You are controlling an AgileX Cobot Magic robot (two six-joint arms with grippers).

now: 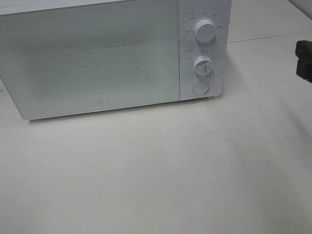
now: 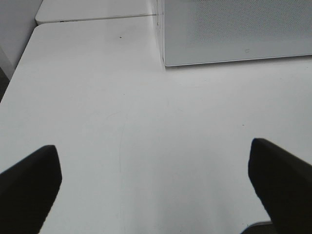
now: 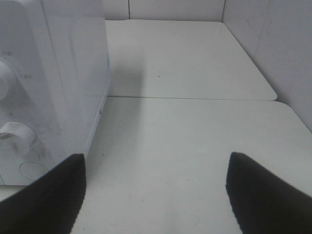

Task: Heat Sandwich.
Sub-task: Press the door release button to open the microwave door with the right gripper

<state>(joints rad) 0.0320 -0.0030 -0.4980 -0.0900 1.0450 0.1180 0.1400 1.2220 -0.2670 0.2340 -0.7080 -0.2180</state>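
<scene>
- Even, soft overhead light; white table (image 1: 151,179) looks slightly washed out, without hard glare.
- Faint shadow under the microwave (image 1: 82,52) front edge.
- Grainy speckle across its door.
- Left gripper fingers (image 2: 29,190) are dark, with soft-edged outlines.

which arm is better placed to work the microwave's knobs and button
Right, probably: the right gripper hangs open beside the microwave's control end, knobs and button close by. The left gripper faces the door's far corner.
</scene>
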